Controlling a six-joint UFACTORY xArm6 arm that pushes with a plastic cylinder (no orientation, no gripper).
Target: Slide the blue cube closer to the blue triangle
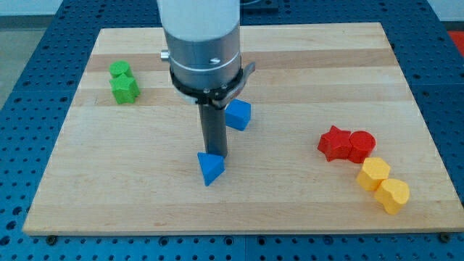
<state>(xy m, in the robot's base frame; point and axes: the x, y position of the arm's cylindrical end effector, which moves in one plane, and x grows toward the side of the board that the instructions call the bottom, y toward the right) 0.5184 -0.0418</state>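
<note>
My tip [215, 154] is touching the blue triangle [211, 168]; I have no hand to grasp. The blue cube [238, 114] is sitting near, toward the view's top. I should be circling behind it, pushing gently down.

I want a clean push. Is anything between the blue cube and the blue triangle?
Only my tip: the rod stands between the blue cube and the blue triangle, its end right at the triangle's top edge. No other block lies between them.
</note>
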